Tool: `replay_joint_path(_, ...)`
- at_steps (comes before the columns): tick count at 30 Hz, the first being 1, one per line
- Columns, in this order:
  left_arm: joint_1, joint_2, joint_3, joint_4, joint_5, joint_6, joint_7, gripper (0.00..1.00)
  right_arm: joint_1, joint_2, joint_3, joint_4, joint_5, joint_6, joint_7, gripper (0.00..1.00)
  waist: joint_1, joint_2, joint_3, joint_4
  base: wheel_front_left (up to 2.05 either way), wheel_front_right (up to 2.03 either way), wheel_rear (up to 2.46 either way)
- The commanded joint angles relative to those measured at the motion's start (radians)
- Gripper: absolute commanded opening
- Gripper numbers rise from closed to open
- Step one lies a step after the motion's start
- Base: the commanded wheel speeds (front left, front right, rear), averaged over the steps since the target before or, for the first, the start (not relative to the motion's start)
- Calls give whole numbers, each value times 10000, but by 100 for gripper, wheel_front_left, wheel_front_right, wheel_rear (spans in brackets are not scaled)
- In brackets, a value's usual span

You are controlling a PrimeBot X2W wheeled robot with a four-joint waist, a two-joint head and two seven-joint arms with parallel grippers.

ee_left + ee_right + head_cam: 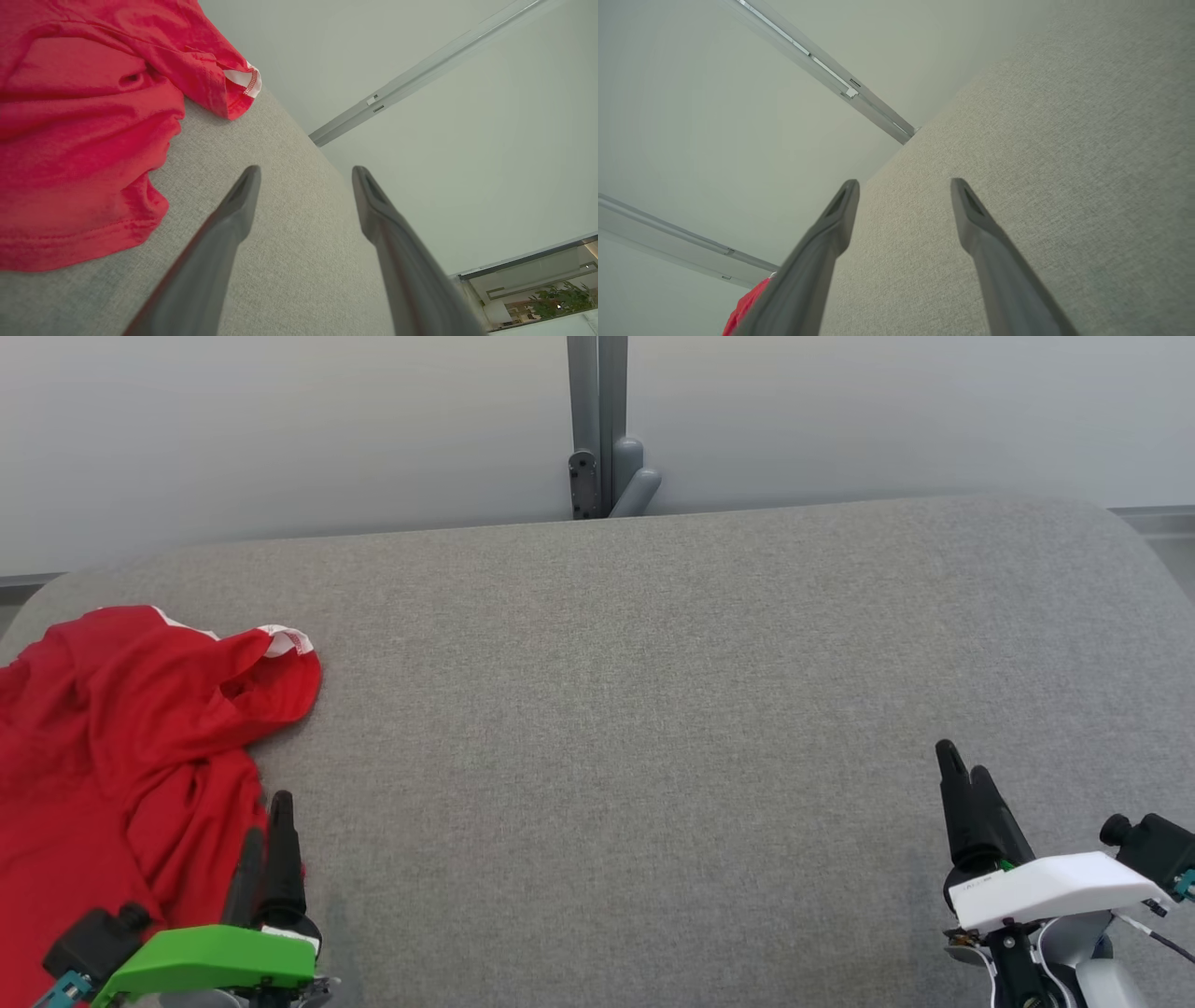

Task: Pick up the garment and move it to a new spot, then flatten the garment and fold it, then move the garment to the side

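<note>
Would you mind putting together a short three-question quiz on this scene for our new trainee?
1. Fill in: the fingers of the left gripper and of the right gripper stand ___ (open or shut).
2. Which gripper is nearer the red garment? A. left. B. right. C. both equally near.
3. True or false: the garment is neatly folded.

Key
1. open; neither holds anything.
2. A; its fingers lie beside the cloth's edge.
3. False; it lies crumpled at the left end of the grey table.
</note>
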Motion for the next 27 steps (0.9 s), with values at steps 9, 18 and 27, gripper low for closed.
replay_joint_path(9,173,184,-165,132,1935,-99,-379,100,69,-74,-27,27,-1858,4,-405,100,0,19,-2,10,0,0,0)
replay_joint_path(18,294,198,-114,91,2921,-117,-632,100,160,-85,-86,-7,-2991,5,-667,100,0,22,4,11,0,0,0)
replay_joint_path(27,411,192,-173,-15,4042,-139,-895,100,265,-97,-153,-88,-4127,5,-926,100,0,26,45,-1,0,0,0)
